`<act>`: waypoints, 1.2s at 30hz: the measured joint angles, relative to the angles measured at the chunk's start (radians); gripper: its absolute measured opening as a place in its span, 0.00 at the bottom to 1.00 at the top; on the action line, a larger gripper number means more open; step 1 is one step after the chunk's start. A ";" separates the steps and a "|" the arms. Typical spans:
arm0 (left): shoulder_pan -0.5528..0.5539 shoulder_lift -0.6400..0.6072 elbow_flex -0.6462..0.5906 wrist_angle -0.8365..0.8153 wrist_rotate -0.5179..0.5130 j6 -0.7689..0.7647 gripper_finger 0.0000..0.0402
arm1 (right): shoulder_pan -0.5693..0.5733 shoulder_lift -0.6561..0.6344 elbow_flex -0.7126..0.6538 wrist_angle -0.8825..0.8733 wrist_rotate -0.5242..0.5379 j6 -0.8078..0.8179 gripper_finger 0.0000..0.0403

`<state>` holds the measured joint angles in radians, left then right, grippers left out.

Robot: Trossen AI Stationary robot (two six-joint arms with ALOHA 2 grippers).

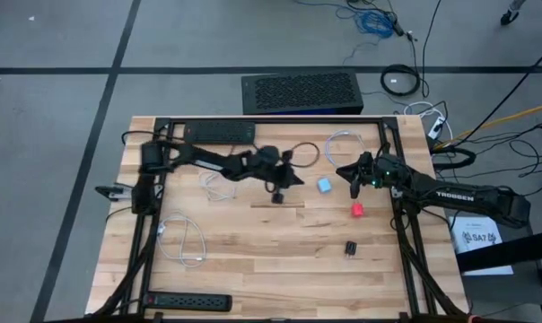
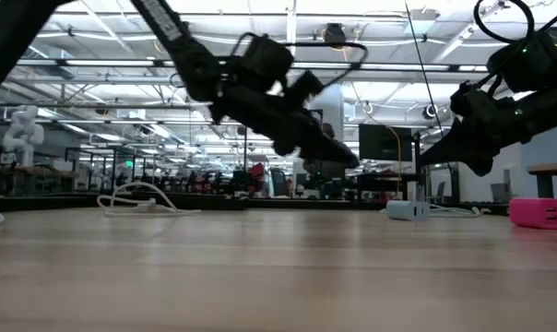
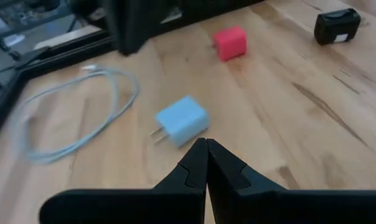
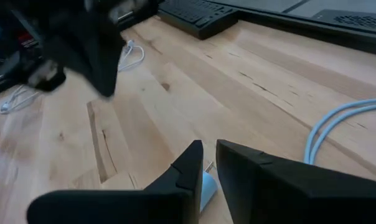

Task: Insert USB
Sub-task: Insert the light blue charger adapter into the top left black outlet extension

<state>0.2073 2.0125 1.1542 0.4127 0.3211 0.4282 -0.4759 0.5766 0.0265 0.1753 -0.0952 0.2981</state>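
A pale blue charger (image 1: pixel 325 185) lies on its side on the wooden table (image 1: pixel 253 260), prongs toward the far edge. A white USB cable (image 1: pixel 343 144) is coiled just beyond it (image 3: pixel 76 112). My left gripper (image 1: pixel 284 179) hovers shut over mid-table, fingertips (image 3: pixel 206 149) just short of the blue charger. My right gripper (image 1: pixel 353 182) hangs on the charger's other side with a narrow gap between its fingers (image 4: pixel 210 155). The charger (image 4: pixel 206 183) shows below that gap. Both grippers hang clear of the table in the low view (image 2: pixel 343 155) (image 2: pixel 428 157).
A red charger (image 1: pixel 357 210) and a black one (image 1: pixel 351 248) lie near the blue one. More white cables (image 1: pixel 183 238) (image 1: pixel 219 184) lie on the left half. A power strip is at the far edge and another at the near edge.
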 joint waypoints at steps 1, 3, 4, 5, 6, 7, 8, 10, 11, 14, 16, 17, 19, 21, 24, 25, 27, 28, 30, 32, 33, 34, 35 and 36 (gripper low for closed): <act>-0.008 0.033 0.032 -0.003 0.000 0.002 0.02 | 0.000 0.000 0.000 0.000 0.000 0.000 0.09; -0.021 0.099 0.099 -0.002 0.001 0.023 0.02 | 0.000 0.000 0.000 0.000 0.000 0.000 0.09; -0.024 0.132 0.134 -0.003 -0.001 0.029 0.02 | 0.000 0.000 0.000 0.000 0.000 0.000 0.09; -0.027 0.161 0.169 -0.003 -0.009 0.031 0.02 | 0.000 0.000 0.000 0.000 0.000 0.000 0.09; -0.027 0.189 0.204 -0.006 -0.012 0.031 0.02 | 0.000 0.000 0.000 0.000 0.000 0.000 0.09; -0.027 0.213 0.238 -0.006 -0.013 0.029 0.02 | 0.000 0.000 0.000 0.000 0.000 0.000 0.09; -0.027 0.233 0.271 -0.006 -0.016 0.026 0.02 | 0.000 0.000 0.000 0.000 0.000 0.000 0.09; -0.027 0.270 0.329 -0.003 -0.017 0.026 0.02 | 0.000 0.000 0.000 0.000 0.000 0.000 0.09; -0.027 0.286 0.355 -0.009 -0.022 0.026 0.02 | 0.000 0.000 0.000 0.000 0.000 0.000 0.09; -0.027 0.334 0.419 -0.068 -0.046 0.027 0.02 | 0.000 0.000 0.000 0.000 0.000 0.000 0.09; -0.025 0.360 0.444 -0.095 -0.046 0.027 0.02 | 0.000 0.000 0.000 0.000 0.000 0.000 0.09; -0.024 0.368 0.455 -0.101 -0.046 0.027 0.02 | 0.000 0.000 0.000 0.000 0.000 0.000 0.09; -0.024 0.378 0.461 -0.102 -0.046 0.026 0.02 | 0.000 0.000 0.000 0.000 -0.001 -0.004 0.09; -0.024 0.382 0.463 -0.114 -0.046 0.026 0.02 | 0.000 0.000 0.000 0.000 -0.001 -0.004 0.09; -0.024 0.372 0.465 -0.168 -0.045 0.026 0.02 | 0.000 0.000 0.000 0.000 -0.001 -0.004 0.09; -0.024 0.363 0.465 -0.202 -0.045 0.026 0.02 | 0.000 0.000 0.000 0.000 -0.001 -0.004 0.09; -0.024 0.344 0.464 -0.259 -0.045 0.026 0.02 | 0.000 0.000 0.000 0.000 -0.002 -0.004 0.09; -0.024 0.335 0.464 -0.288 -0.045 0.026 0.02 | 0.000 0.000 0.000 0.000 -0.002 -0.004 0.09; -0.020 0.311 0.463 -0.356 -0.045 0.036 0.02 | 0.000 0.000 0.000 0.000 -0.006 -0.002 0.09; -0.018 0.293 0.462 -0.413 -0.045 0.060 0.02 | 0.000 0.000 0.000 0.000 -0.007 0.001 0.09; -0.017 0.281 0.462 -0.441 -0.045 0.072 0.02 | 0.000 0.000 0.000 0.000 -0.009 0.002 0.09; -0.017 0.272 0.461 -0.474 -0.045 0.083 0.01 | 0.000 0.000 0.000 -0.002 -0.009 0.003 0.09; -0.016 0.262 0.460 -0.502 -0.045 0.095 0.01 | 0.000 0.000 0.000 -0.001 -0.010 0.004 0.09; -0.015 0.249 0.459 -0.526 -0.046 0.104 0.01 | 0.000 0.000 0.000 -0.001 -0.010 0.004 0.09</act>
<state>0.1921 2.2618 1.6136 -0.1130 0.2754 0.5320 -0.4759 0.5765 0.0269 0.1742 -0.1055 0.3019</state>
